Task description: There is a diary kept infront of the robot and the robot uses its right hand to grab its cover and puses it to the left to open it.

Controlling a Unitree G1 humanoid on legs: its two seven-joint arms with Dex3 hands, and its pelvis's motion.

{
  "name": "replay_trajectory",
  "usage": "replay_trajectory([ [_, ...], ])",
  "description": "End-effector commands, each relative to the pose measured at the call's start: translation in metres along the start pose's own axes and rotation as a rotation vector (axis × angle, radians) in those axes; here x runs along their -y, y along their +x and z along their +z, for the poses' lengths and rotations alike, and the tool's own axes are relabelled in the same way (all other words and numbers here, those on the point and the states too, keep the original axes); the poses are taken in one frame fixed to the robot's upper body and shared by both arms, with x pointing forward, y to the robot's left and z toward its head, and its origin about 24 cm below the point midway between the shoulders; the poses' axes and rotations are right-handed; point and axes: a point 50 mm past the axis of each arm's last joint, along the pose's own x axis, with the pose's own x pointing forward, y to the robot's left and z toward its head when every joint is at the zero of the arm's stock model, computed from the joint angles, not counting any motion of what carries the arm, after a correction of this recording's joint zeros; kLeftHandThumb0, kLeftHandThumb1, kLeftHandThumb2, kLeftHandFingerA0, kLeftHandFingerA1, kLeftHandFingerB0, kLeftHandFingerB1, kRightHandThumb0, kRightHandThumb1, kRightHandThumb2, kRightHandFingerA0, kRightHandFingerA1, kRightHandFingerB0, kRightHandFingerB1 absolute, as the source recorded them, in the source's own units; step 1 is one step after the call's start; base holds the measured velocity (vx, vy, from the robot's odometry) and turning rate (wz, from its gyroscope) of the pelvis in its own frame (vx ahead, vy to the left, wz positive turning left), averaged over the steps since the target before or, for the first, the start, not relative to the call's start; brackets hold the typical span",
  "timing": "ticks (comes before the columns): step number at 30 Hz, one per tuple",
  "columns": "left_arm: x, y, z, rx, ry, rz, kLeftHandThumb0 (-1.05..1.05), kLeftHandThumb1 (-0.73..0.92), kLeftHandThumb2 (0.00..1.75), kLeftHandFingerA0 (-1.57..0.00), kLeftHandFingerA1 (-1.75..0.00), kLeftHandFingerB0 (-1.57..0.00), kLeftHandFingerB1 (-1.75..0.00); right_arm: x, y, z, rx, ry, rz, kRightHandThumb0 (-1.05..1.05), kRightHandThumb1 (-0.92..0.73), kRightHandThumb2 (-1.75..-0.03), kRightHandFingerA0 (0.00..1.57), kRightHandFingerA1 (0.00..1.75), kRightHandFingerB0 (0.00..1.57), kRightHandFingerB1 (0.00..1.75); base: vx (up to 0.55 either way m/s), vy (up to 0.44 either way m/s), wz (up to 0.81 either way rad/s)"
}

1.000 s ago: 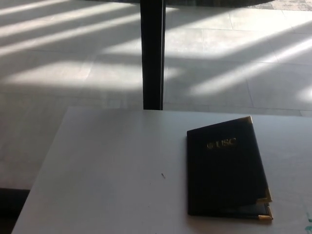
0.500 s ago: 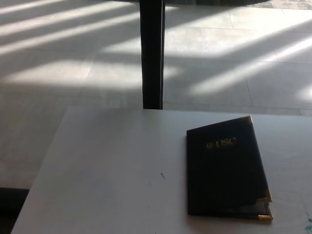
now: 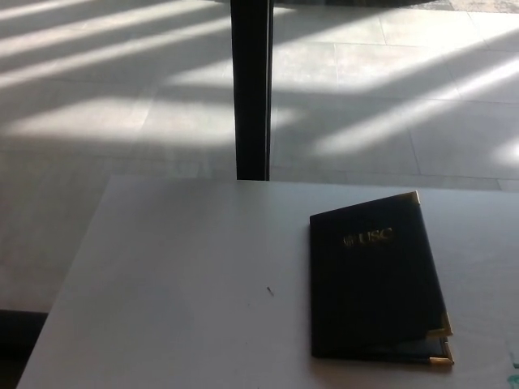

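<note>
A dark diary with gold lettering and gold metal corners lies on the white table, right of centre and near the front edge. Its cover is down but lifts slightly at the near right corner, where page edges show. Neither of my hands nor any part of my arms appears in the head view.
A black vertical post stands just beyond the table's far edge. Behind it is a tiled floor with bands of sunlight. A tiny dark speck sits on the tabletop left of the diary. A bit of teal shows at the picture's lower right edge.
The whole picture has shifted very slightly, so the camera moved. The diary has not moved on the table.
</note>
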Motion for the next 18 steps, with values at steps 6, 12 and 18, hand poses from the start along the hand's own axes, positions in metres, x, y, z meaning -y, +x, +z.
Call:
replay_trajectory([
  [6,-0.005,0.001,0.005,-0.008,-0.016,0.024,-0.89,0.79,1.58,-0.48,-1.20,0.00,-0.87,-0.020,-0.029,-0.062,-0.211,-0.073,0.075,-0.70,-0.92,-0.78,0.31,0.49,0.26,0.44,0.00,0.000,0.00],
  [12,-0.007,0.001,0.006,-0.005,-0.027,0.032,-1.05,0.92,1.20,-0.38,-1.64,-0.29,-1.43,-0.027,-0.042,-0.086,-0.280,-0.136,0.114,-0.73,-0.92,-0.75,0.39,0.53,0.29,0.44,0.00,0.000,0.00],
  [18,-0.006,0.001,0.008,-0.007,-0.031,0.029,-1.00,0.86,1.66,-0.64,-1.35,0.00,-0.93,-0.035,-0.067,-0.124,-0.406,-0.188,0.174,-0.72,-0.92,-0.77,0.32,0.48,0.25,0.42,0.00,0.000,0.00],
])
